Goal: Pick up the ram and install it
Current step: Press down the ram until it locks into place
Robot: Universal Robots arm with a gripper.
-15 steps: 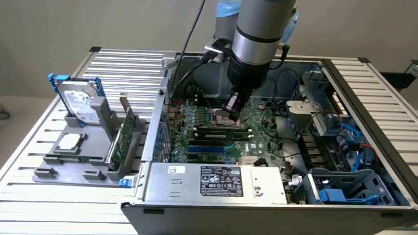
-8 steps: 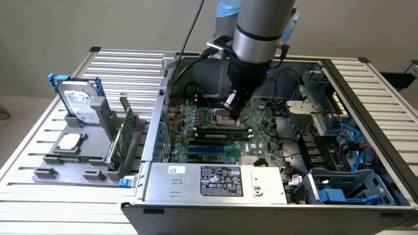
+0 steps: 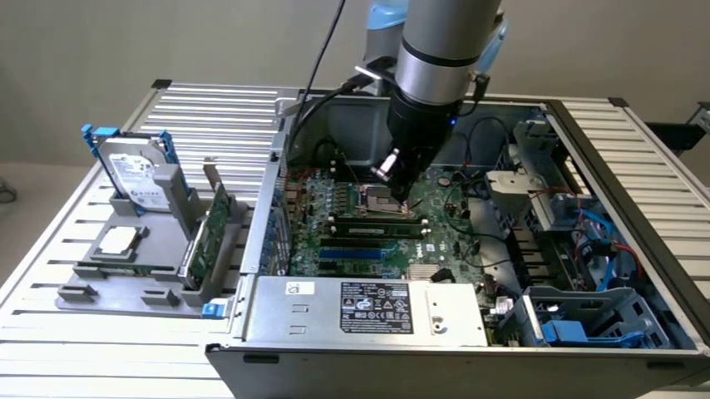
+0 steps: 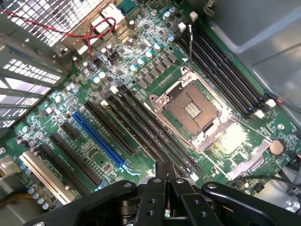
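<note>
The long, thin green ram stick (image 3: pixel 377 223) seemed to sit in a black slot beside the square silver processor socket (image 4: pixel 195 110), though I couldn't be sure. My tool (image 4: pixel 164 181), fingers pressed together and holding nothing, hung over those slots. I judged that seating it wanted a straight, even push.

Black label with small white print on power supply (image 3: pixel 375 307), unreadable, hard drive (image 3: pixel 135 177) label likewise illegible
</note>
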